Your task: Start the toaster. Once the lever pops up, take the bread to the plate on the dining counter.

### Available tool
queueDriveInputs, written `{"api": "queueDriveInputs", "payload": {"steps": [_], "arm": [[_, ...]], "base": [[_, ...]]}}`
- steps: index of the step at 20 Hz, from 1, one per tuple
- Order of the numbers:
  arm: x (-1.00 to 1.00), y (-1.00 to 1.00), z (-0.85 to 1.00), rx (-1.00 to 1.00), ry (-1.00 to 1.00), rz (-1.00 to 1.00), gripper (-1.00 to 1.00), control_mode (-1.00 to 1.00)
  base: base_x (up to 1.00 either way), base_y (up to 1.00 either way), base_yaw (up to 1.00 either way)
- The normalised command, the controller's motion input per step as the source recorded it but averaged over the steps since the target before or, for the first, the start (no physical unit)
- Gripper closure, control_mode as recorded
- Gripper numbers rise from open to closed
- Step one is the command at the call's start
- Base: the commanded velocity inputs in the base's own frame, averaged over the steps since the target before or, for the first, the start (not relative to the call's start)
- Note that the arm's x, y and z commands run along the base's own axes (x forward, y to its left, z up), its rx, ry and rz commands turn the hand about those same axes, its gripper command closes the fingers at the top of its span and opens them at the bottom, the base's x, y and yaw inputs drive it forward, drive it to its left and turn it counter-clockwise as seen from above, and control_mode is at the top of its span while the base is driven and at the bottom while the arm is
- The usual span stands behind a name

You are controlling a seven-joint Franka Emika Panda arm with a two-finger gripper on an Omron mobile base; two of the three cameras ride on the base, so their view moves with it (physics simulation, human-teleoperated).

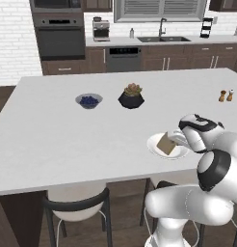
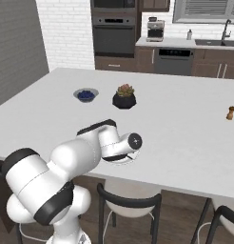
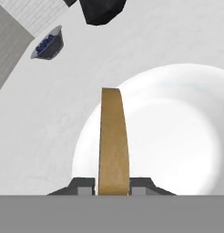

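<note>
While the tool (image 3: 113, 189) is pinching the bread (image 3: 113, 136) on edge between its tips, the slice is hanging over the plate (image 3: 186, 150) at the frame's centre-right, its long axis running up the frame, the counter (image 3: 145, 41) lying beyond.

Glossy white plate (image 3: 186, 136) on the matt dining counter (image 1: 53, 140) — bread (image 3: 113, 136) matt, smooth brown.
</note>
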Motion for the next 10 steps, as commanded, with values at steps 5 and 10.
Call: {"api": "queueDriveInputs", "payload": {"steps": [5,10], "arm": [[0.0,0.0,0.0,0.0,0.01,0.0,-1.0,-1.0],[0.0,0.0,0.13,-0.08,0.01,0.0,-1.0,-1.0]], "base": [[0.0,0.0,0.0],[0.0,0.0,0.0]]}}
